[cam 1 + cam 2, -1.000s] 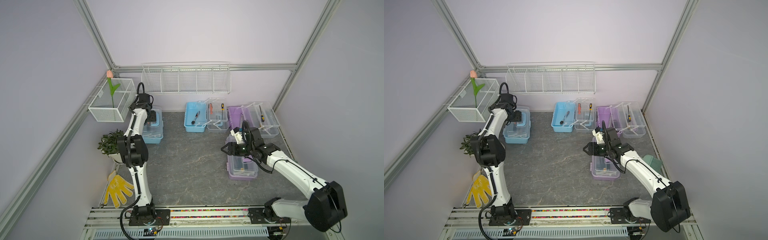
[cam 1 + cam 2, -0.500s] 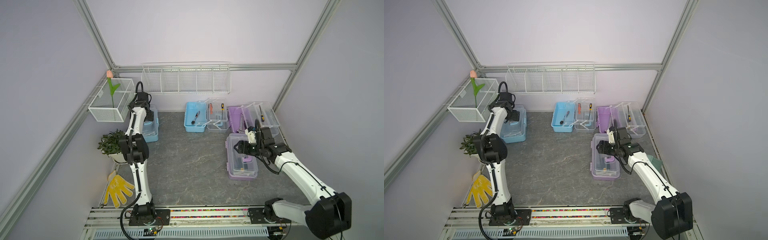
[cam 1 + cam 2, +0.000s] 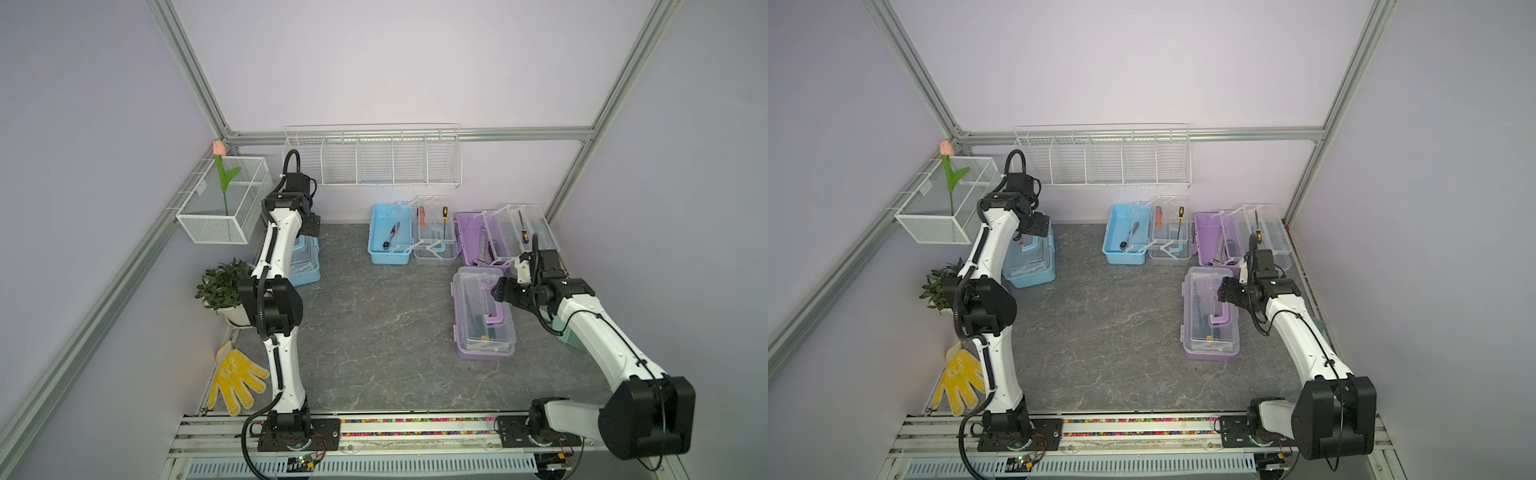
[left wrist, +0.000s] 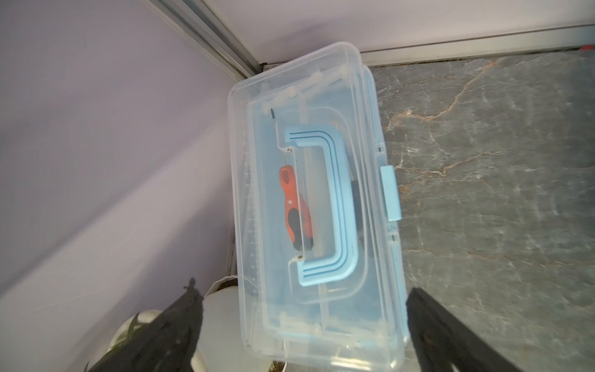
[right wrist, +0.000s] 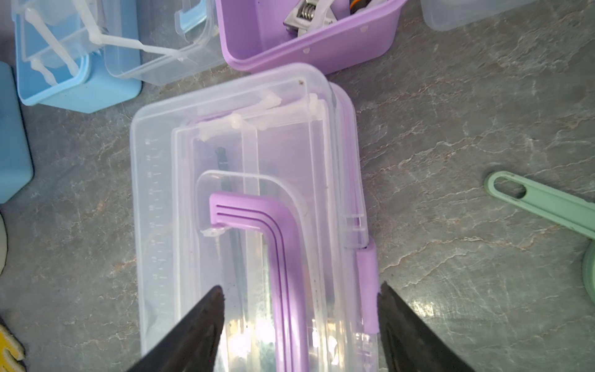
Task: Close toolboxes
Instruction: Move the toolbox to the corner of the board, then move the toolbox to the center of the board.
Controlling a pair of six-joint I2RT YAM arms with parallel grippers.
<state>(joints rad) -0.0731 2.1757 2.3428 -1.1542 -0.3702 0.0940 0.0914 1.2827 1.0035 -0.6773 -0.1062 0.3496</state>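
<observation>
Table point(image 3: 374, 332) holds a shut blue box point(image 3: 306, 266) in its rear left corner, a shut purple box point(image 3: 484, 340) near the right edge, and an open blue box point(image 3: 388, 245) and open purple box point(image 3: 468, 237) along the rear edge. Both grippers gape empty: left gripper point(image 4: 302, 286) over the shut blue box, right gripper point(image 5: 301, 286) over the shut purple box.

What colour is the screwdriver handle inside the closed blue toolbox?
Orange and black handle, left wrist view.

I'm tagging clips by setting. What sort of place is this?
Likely a robot lab cell staged as a workshop: aluminium frame, left arm and right arm on a rail, an open blue toolbox below a wire basket.
</observation>
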